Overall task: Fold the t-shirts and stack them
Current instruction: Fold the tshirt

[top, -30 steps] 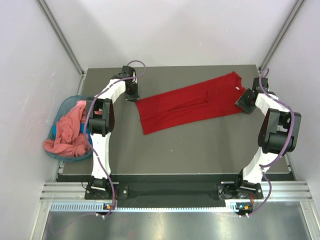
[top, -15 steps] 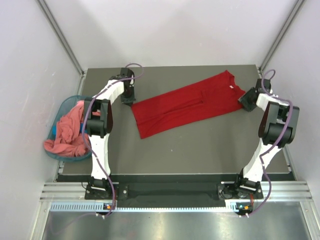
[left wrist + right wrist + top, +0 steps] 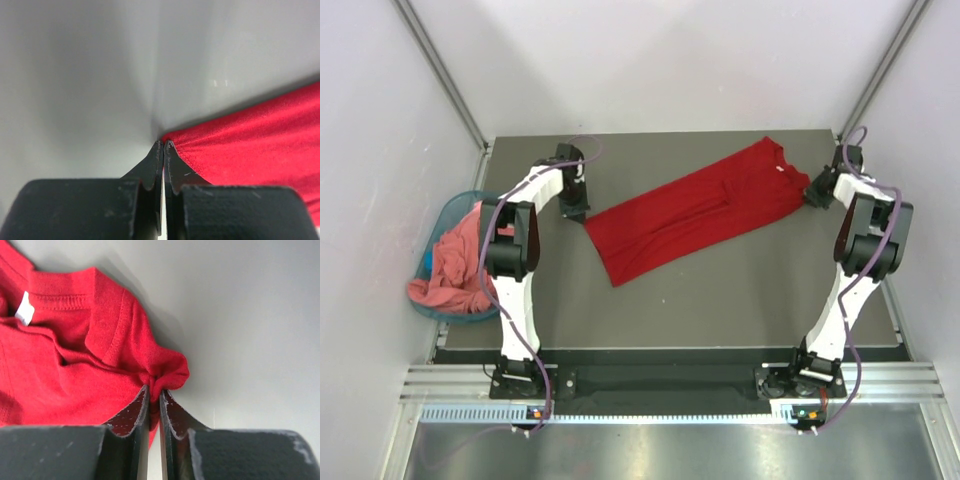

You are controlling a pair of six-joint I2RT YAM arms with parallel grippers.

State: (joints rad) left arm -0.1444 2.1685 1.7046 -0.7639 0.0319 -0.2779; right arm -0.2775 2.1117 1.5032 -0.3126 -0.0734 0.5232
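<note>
The deep red t-shirt [image 3: 690,215], folded into a long strip, lies slantwise across the dark table [image 3: 720,300]. Its neck end with the small white label [image 3: 23,308] is at the back right. My left gripper [image 3: 578,208] is at the strip's left corner. In the left wrist view it [image 3: 164,143] is shut, with the red hem corner [image 3: 260,145] at its tips. My right gripper [image 3: 817,190] is shut on a bunched fold of the shoulder [image 3: 170,372] by the collar. The salmon-pink t-shirt [image 3: 455,265] lies crumpled in the teal basket [image 3: 445,215].
The basket stands off the table's left edge beside the left arm. White walls and metal posts close in the back and both sides. The right arm stands close to the table's right edge.
The red shirt has shifted left and turned a little. Its left end came nearer with my left gripper, and its neck end moved back with my right gripper.
</note>
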